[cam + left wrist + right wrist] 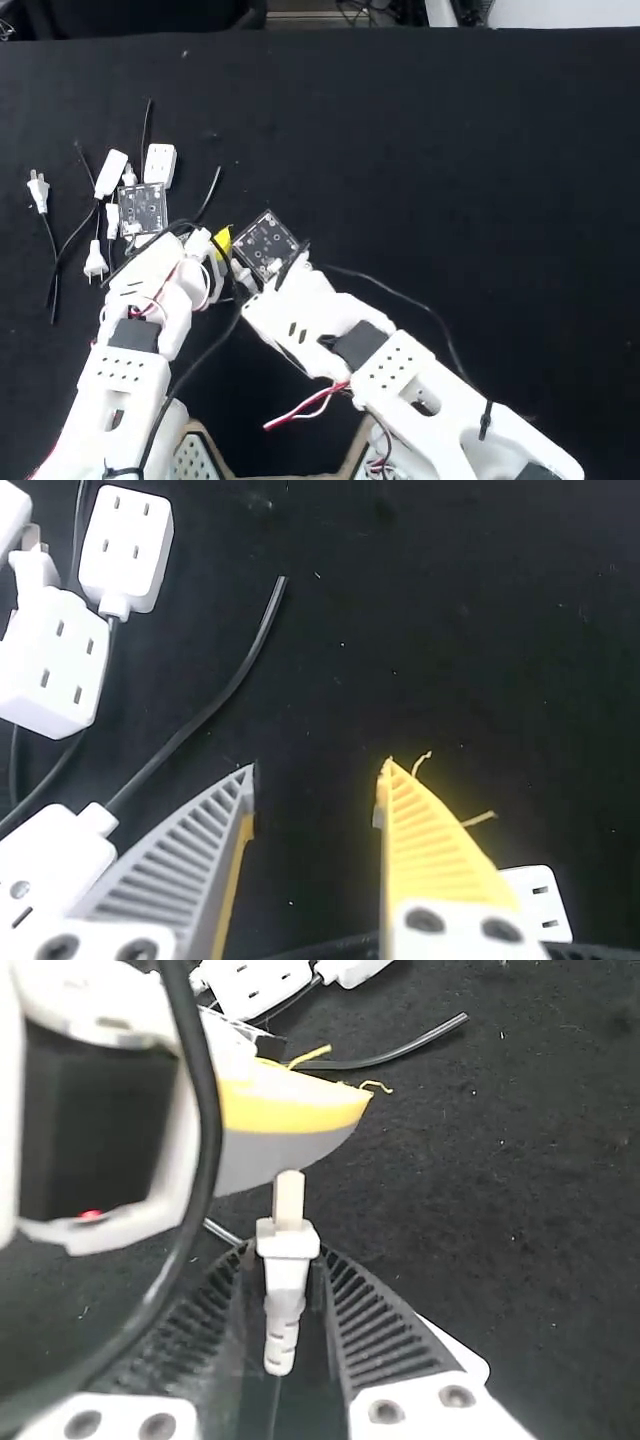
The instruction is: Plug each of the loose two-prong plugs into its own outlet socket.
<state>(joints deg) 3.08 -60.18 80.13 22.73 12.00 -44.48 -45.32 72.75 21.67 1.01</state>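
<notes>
Right gripper (285, 1252): pinching a white two-prong plug (287, 1235), prongs pointing out past the fingertips. It sits close to the left gripper (318, 770), which is spread and empty. I would square the prongs to the slots of a white socket (125, 545) and push straight in, since a tilted entry could skid the loose socket away.

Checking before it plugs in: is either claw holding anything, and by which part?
The right claw grips a white plug by its body; left claw is empty.

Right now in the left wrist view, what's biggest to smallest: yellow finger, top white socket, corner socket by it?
1. The yellow finger, though it is nearest the camera.
2. The top white socket.
3. The corner socket, partly hidden.
</notes>
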